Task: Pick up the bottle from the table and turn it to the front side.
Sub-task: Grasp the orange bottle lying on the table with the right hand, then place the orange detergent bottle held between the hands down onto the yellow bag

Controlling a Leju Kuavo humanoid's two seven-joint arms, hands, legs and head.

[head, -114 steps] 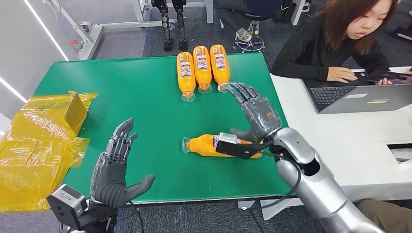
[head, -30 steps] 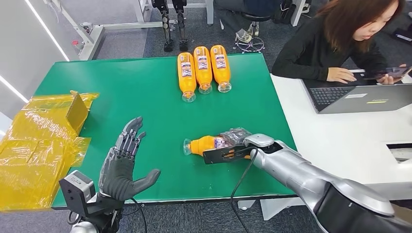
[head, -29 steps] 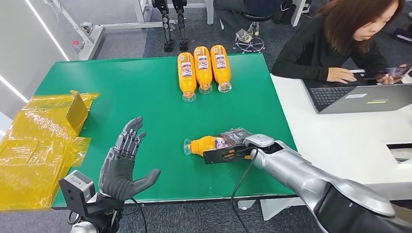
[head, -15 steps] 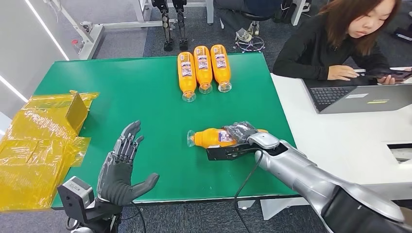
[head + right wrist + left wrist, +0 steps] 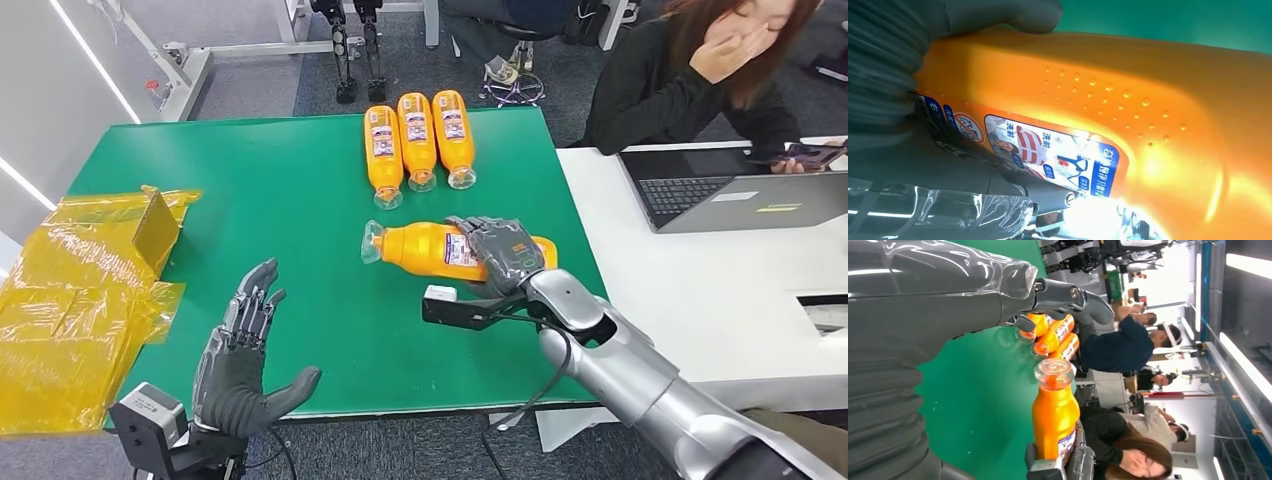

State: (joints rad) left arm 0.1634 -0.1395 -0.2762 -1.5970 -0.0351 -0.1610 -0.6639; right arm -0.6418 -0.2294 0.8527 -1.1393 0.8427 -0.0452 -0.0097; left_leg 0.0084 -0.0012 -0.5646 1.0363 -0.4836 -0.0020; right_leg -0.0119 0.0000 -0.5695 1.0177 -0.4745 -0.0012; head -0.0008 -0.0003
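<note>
Bottle (image 5: 425,248) held on its side in the right hand (image 5: 502,255) above the green tabletop (image 5: 300,200).
From the left: yellow plastic wrapping (image 5: 70,300) lies at the tabletop's edge; the left hand (image 5: 235,365) hovers with fingers (image 5: 250,305) released and spread; the bottle's cap points left, its label under the right fingers (image 5: 480,235) grasping it; three orange bottles (image 5: 417,140) lie together behind, near the far edge.

Bottle (image 5: 425,247): glossy orange plastic, clear cap, printed paper label. Table (image 5: 250,190): matt green covering. Right hand (image 5: 503,253): matt grey. Wrapping (image 5: 70,300): shiny yellow film.
</note>
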